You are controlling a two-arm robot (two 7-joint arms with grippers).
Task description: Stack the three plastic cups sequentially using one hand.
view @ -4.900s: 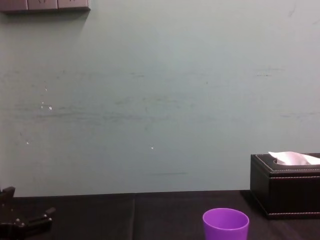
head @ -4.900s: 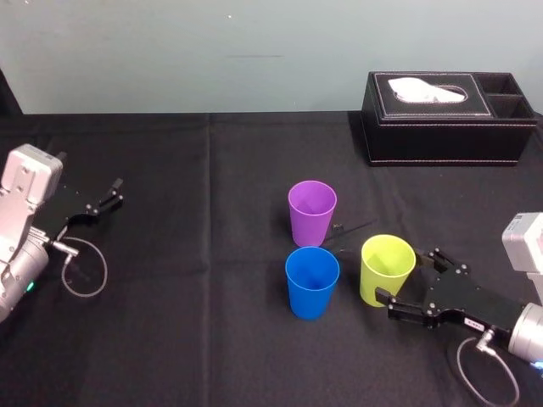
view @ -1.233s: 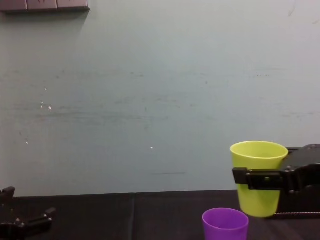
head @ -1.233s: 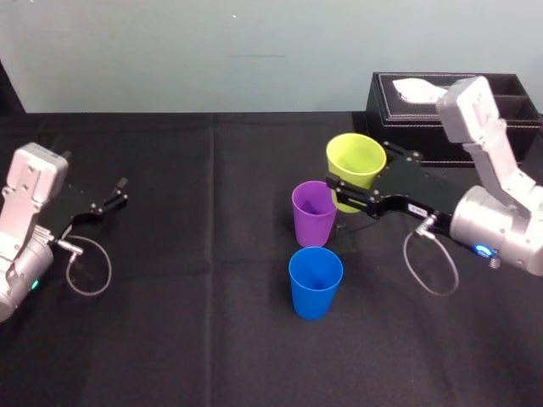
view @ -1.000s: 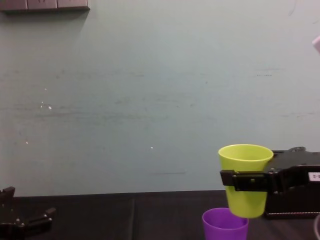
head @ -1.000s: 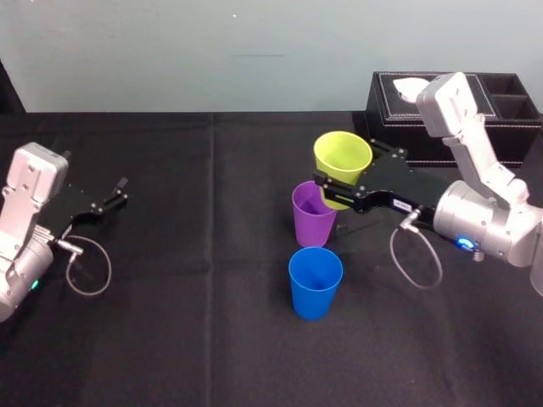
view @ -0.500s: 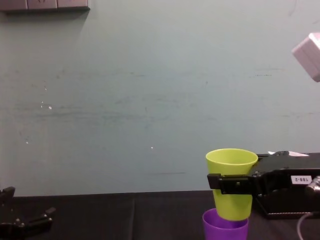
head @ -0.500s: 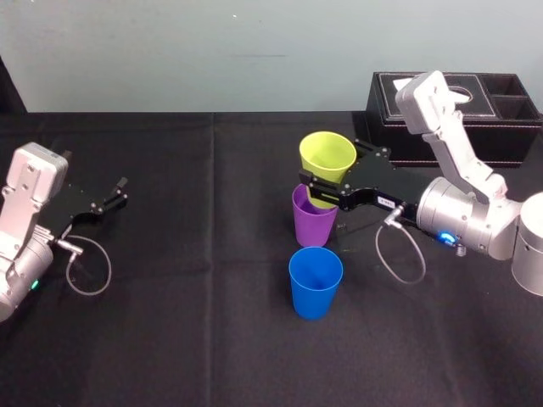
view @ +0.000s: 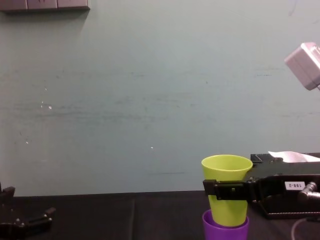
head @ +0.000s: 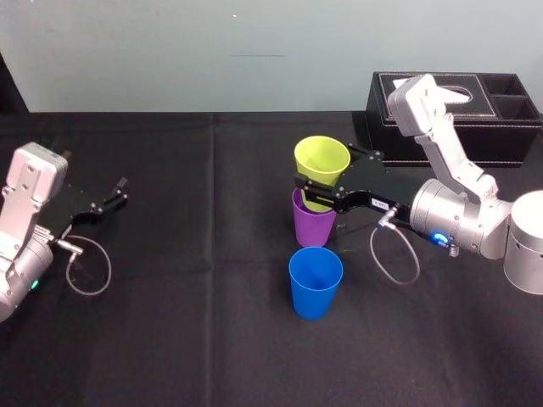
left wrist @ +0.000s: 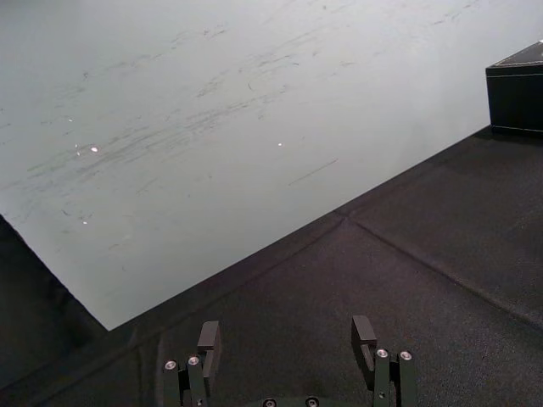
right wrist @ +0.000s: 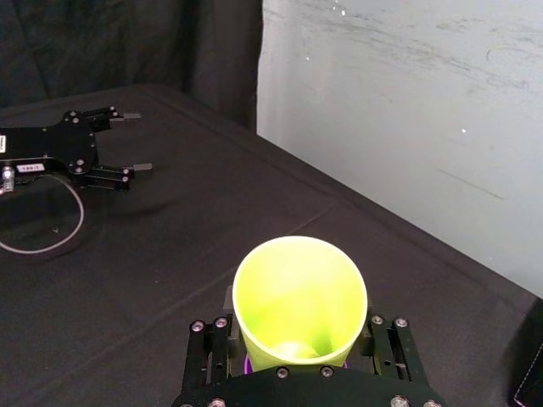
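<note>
- My right hand (head: pixel 327 175) is closed on the yellow-green cup (head: pixel 321 163), with one flat jaw on each side just under the rim. That grip holds the cup upright with its narrow base pointing straight down.
- I hold it over the purple cup (head: pixel 314 225), which stands in the middle of the black table (head: pixel 187 331). The base is already inside the purple mouth, but most of the wall stands above it, so I judge the nesting only begun.
- The blue cup (head: pixel 315 284) stands alone, just nearer to me than the purple one, and is not yet stacked.
- My left hand (head: pixel 109 199) rests at the left of the table, jaws apart and empty, well apart from the cups. This job needs one hand.
- The tissue box (head: pixel 441 119) sits at the far right, away from the cups.
- The chest view shows from the side how deep the yellow-green cup sits, which the head view cannot show.
- The right wrist view looks down into the cup and shows a sliver of purple beneath it.
- The left wrist view shows nothing between my left jaws.
</note>
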